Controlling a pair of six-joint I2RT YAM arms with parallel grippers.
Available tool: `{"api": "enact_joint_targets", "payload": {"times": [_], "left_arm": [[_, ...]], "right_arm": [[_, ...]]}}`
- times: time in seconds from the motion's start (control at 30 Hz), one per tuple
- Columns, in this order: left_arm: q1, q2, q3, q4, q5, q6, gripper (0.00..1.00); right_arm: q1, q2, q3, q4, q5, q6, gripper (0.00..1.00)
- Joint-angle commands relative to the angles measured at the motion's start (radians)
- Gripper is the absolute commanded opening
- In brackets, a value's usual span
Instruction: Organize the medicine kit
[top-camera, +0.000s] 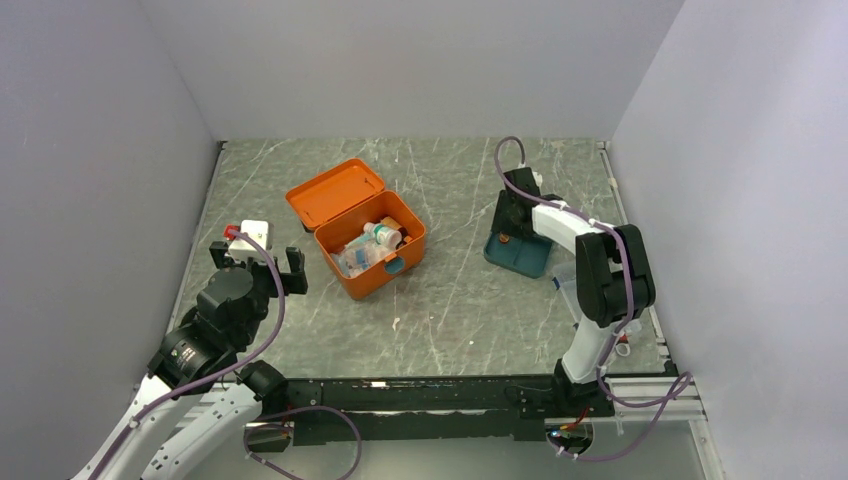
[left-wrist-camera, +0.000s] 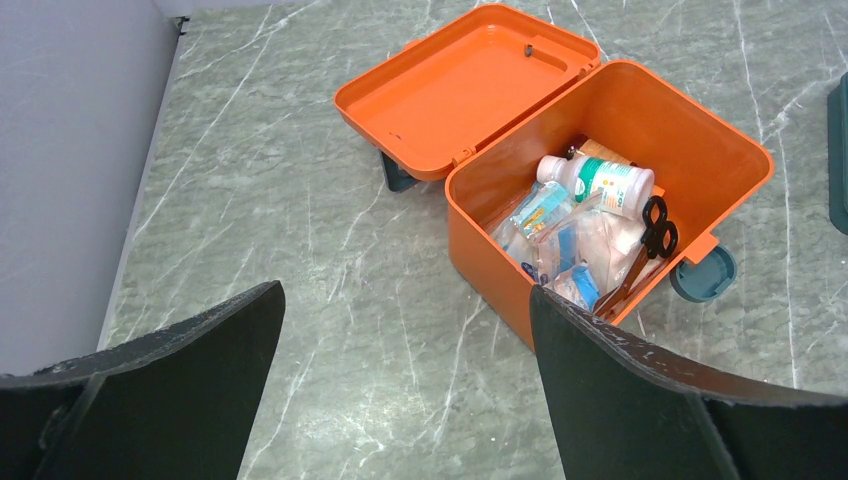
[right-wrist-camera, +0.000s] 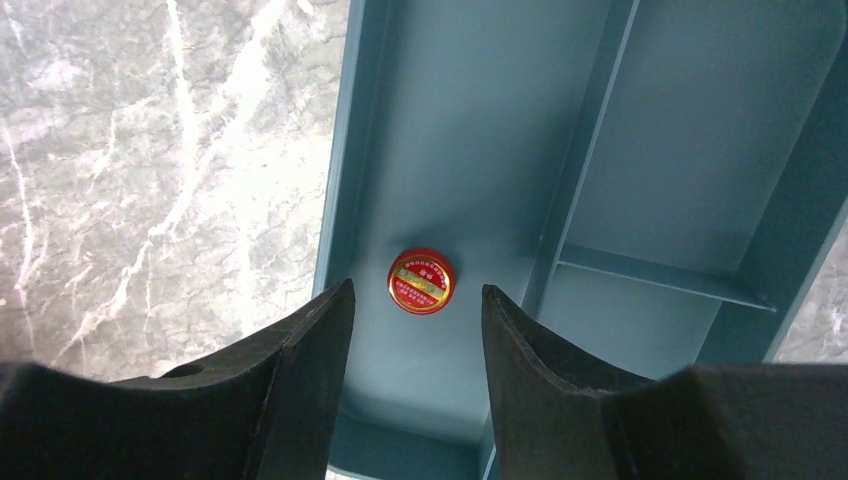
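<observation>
Your right gripper (right-wrist-camera: 416, 290) hung partly open and empty over the red tin (right-wrist-camera: 421, 281) in the tray (right-wrist-camera: 450, 120), well apart from the open kit (top-camera: 362, 282) at mid-table, so any sideways drift could have clipped the tin or the tray wall.

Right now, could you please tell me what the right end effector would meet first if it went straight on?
Probably the small red tin, lying in the teal tray squarely in line with the open right end effector; how far off is unclear.
</observation>
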Motion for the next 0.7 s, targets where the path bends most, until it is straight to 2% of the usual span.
{"api": "enact_joint_targets", "payload": {"times": [0.0, 0.33, 0.67], "left_arm": [[-0.002, -0.008, 0.000, 0.019, 0.007, -0.006, 0.99], [-0.001, -0.009, 0.000, 0.018, 0.005, -0.006, 0.99], [-0.002, -0.003, 0.000, 0.019, 0.013, -0.006, 0.99]], "right_arm": [[-0.004, -0.089, 0.048, -0.021, 0.029, -0.018, 0.53], [-0.007, -0.194, 0.021, -0.054, 0.095, -0.032, 0.53], [-0.036, -0.120, -0.024, -0.041, 0.061, -0.003, 0.49]]}}
